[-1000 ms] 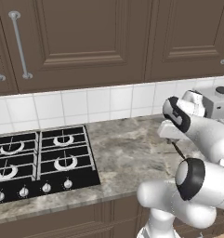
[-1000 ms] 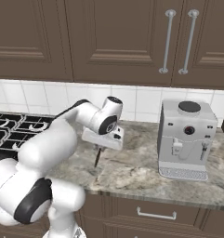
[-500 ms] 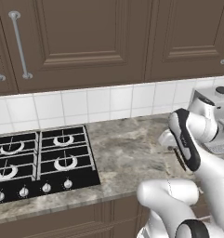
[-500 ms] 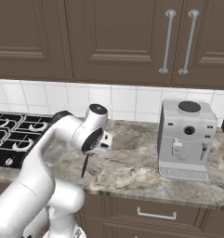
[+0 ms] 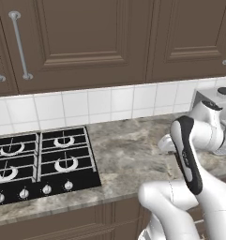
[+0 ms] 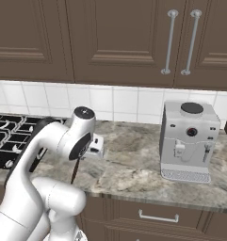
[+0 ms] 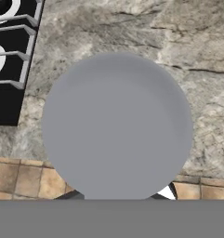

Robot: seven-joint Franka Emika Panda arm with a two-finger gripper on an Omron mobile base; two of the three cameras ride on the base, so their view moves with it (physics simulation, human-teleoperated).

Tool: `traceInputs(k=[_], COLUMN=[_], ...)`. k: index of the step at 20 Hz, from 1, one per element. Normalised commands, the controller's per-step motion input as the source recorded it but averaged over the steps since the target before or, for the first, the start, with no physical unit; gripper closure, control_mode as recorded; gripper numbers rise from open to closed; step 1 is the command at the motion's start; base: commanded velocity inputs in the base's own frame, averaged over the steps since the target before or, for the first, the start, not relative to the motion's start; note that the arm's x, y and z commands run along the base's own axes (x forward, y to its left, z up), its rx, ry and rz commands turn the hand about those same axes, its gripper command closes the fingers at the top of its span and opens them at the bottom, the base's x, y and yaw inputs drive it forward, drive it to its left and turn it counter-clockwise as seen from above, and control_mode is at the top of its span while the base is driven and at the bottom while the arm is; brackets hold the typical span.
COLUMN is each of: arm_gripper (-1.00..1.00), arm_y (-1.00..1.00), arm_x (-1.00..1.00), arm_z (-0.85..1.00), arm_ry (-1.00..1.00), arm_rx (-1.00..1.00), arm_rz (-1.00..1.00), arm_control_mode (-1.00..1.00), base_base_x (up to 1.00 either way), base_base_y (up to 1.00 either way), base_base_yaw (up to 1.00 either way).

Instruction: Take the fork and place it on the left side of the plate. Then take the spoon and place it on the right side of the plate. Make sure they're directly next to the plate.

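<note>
Since a second ago, the arm has swung back from the coffee machine [image 6: 188,141] toward the counter's front edge.

Right base view: a thin dark handle hangs below the gripper [image 6: 89,153].

Hand view: the spoon [image 7: 117,125], gripped in closed jaws, shows its round grey bowl over the marble counter [image 7: 197,56] beside the hob [image 7: 11,60].

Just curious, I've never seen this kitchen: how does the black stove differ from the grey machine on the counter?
The cooktop is black and lies flat, sunk into the counter; the coffee machine is silver-grey and stands upright on it. The cooktop has burner grates and a row of knobs; the coffee machine has a spout over a drip tray. Both sit against the tiled wall.
</note>
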Motion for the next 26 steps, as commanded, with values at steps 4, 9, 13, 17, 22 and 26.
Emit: traceInputs(k=[4, 9, 13, 17, 22, 26], arm_gripper=[1.00, 1.00, 1.00, 1.00, 1.00, 1.00], arm_y=[0.00, 0.00, 0.00, 0.00, 0.00, 0.00], arm_x=[0.00, 0.00, 0.00, 0.00, 0.00, 0.00], arm_z=[0.00, 0.00, 0.00, 0.00, 0.00, 0.00], arm_ry=[0.00, 0.00, 0.00, 0.00, 0.00, 0.00], arm_rx=[0.00, 0.00, 0.00, 0.00, 0.00, 0.00], arm_rz=[0.00, 0.00, 0.00, 0.00, 0.00, 0.00], arm_control_mode=[-1.00, -1.00, -1.00, 1.00, 1.00, 1.00], base_base_x=[0.00, 0.00, 0.00, 0.00, 0.00, -0.41], base_base_y=[0.00, 0.00, 0.00, 0.00, 0.00, 0.00], base_base_yaw=[0.00, 0.00, 0.00, 0.00, 0.00, 0.05])
